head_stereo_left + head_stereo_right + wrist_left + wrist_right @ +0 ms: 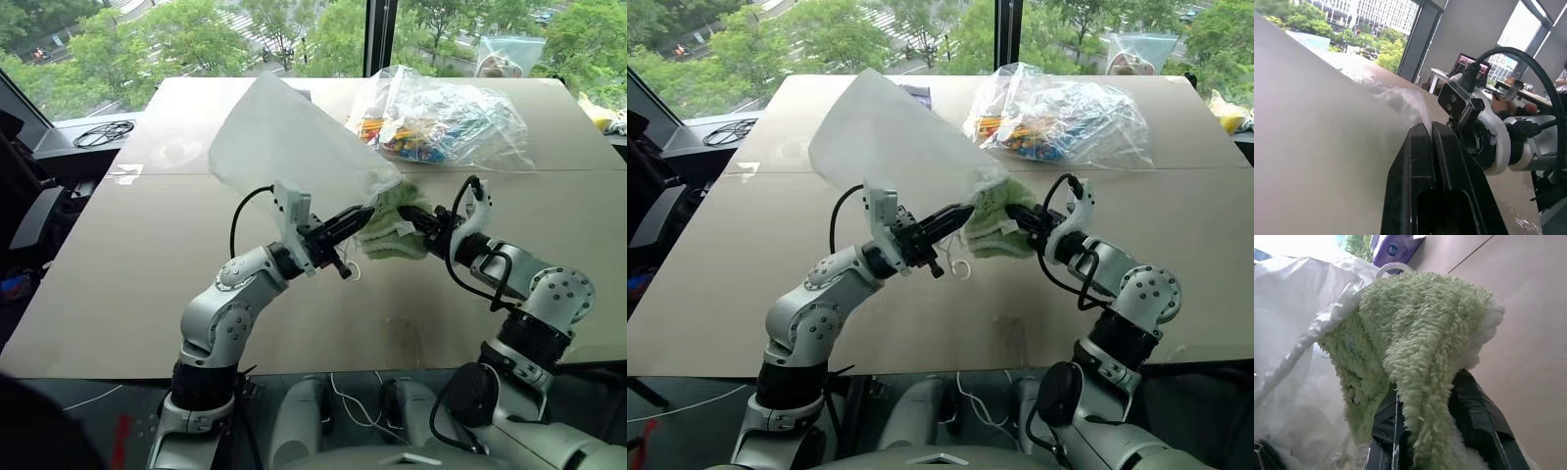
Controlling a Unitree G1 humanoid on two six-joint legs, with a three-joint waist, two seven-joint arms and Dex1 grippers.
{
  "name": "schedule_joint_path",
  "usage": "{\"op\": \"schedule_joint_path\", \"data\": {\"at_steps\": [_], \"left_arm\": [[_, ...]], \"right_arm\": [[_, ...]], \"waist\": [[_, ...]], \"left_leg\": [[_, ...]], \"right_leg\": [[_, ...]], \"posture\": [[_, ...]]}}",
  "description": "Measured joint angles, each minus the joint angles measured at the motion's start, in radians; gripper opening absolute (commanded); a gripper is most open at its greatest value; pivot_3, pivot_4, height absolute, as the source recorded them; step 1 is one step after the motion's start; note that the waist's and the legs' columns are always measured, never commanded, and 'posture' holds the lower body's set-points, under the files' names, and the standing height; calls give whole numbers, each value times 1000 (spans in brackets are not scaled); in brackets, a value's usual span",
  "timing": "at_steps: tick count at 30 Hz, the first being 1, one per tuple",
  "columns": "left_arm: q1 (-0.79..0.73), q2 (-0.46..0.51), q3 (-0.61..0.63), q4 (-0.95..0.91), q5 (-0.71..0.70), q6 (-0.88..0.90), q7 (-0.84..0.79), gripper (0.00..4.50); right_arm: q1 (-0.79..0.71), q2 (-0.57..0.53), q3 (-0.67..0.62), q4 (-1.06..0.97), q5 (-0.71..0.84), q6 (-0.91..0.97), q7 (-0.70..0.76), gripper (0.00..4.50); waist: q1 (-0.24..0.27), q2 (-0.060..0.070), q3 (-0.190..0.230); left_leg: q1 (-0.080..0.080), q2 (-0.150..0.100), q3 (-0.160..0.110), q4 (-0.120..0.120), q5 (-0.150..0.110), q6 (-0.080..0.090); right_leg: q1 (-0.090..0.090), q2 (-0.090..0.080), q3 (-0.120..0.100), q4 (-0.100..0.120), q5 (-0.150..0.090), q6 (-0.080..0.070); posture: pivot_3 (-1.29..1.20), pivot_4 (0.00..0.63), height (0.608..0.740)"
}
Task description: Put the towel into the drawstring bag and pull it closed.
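Note:
The translucent white drawstring bag (284, 137) is lifted above the table, its body slanting up and away to the left. My left gripper (364, 213) is shut on the bag's mouth edge; a white cord loop (353, 266) dangles below it. The light green fluffy towel (394, 233) hangs between the two grippers, right at the bag's mouth. My right gripper (409, 219) is shut on the towel, whose pile drapes over the black fingers (1469, 406) in the right wrist view. How far the towel (1415, 352) reaches inside the bag (1298, 318) cannot be told.
A clear crinkly plastic bag of colourful items (441, 117) lies on the table behind the grippers. A purple packet (1396, 247) lies beyond the bag. A coiled black cable lies on the ledge at far left. The table's front edge (294, 372) is close below the arms.

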Motion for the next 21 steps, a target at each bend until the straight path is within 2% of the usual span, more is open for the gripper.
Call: {"op": "schedule_joint_path", "data": {"at_steps": [1,3,6,10,13,15,18,21], "left_arm": [[-6,0,-6,0,-1,4,-1,0],[-30,2,-21,0,2,9,-8,0],[-49,42,-55,-5,40,-4,-38,0],[-89,28,-100,18,73,-4,-44,0],[-89,31,-96,18,69,4,-52,0],[-97,23,-96,17,56,17,-55,0],[-97,29,-91,1,31,41,-63,0],[-98,27,-92,-1,18,54,-63,0]], "right_arm": [[33,5,66,-24,27,-2,24,115],[37,6,59,19,93,-37,32,115],[151,7,96,-30,215,-90,184,115],[100,9,117,119,131,-293,87,115],[139,-16,218,82,142,-324,179,115],[115,13,210,116,138,-406,139,115],[108,13,164,164,228,-484,138,115],[98,14,113,222,385,-562,18,115]], "waist": [[0,0,0],[6,0,0],[10,0,0],[3,1,1],[3,2,2],[5,2,2],[9,2,4],[7,2,3]], "left_leg": [[2,2,-1,0,0,0],[2,2,-2,0,0,0],[2,2,-2,0,0,0],[2,1,0,2,0,0],[2,1,0,0,0,0],[2,1,0,0,0,0],[1,1,-1,0,0,0],[1,1,0,1,0,0]], "right_leg": [[2,1,-1,0,0,0],[2,1,-2,0,0,0],[3,1,-2,0,0,0],[2,0,0,0,0,0],[1,0,1,0,0,-1],[1,1,1,0,0,-1],[1,1,0,0,1,-2],[2,0,0,0,1,-2]], "posture": [[0,150,738],[0,150,738],[0,150,738],[0,150,738],[0,150,738],[0,150,738],[0,150,738],[0,150,738]]}}
